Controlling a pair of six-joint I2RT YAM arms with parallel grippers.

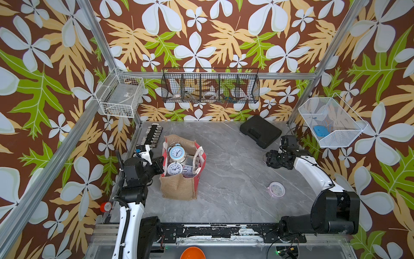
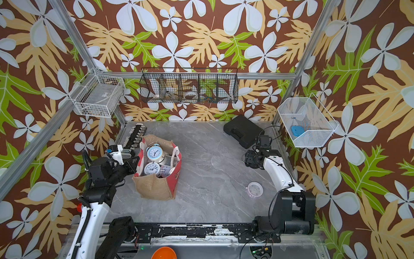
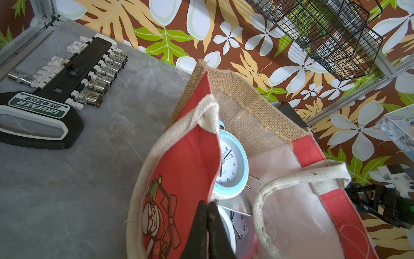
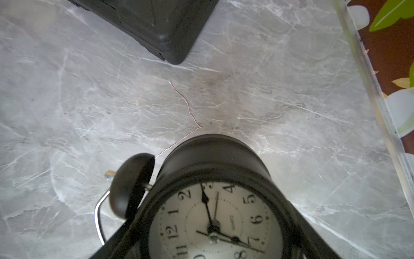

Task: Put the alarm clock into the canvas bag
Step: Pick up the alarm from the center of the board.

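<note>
1. Burlap-and-red canvas bag [image 1: 179, 188]: stands upright on the grey marbled table [image 1: 235, 170], on the left arm's side, mouth open, with white rope handles drooping over the rims.
2. Dark left gripper [image 3: 207, 215]: clamped tight on the top edge of the bag's red panel nearest the left arm, one finger inside the bag and one outside.
3. Light blue clock [image 1: 177, 153]: lies face up inside the bag, toward its far end.
4. Plain white clock [image 1: 174, 168]: also lies face up inside the bag, just beside the blue one on the near side. Shares the space with paler items too hidden to tell.
5. Matte black alarm clock [image 4: 212, 197]: twin bells and a cream face. Sits between the right arm's jaws on the right side of the table, well apart from the bag and outside it. Cannot tell whether resting on the table or lifted clear.
6. Dark right gripper [image 1: 271, 159]: jaws spread wide, fingers [image 4: 112, 243] lying against both sides of the black clock's round body, gripping it.
7. Pale pink clock [image 1: 276, 190]: lies flat and face up on the table, nearer the front edge, between the bag and the right arm, touching neither.
8. Hard black case [image 1: 259, 131]: lies closed at the far right of the table, just beyond the right arm's tool.
9. Long socket rack [image 1: 154, 135]: lies along the table's left edge, just beyond the bag, with chrome sockets clipped in rows.
</note>
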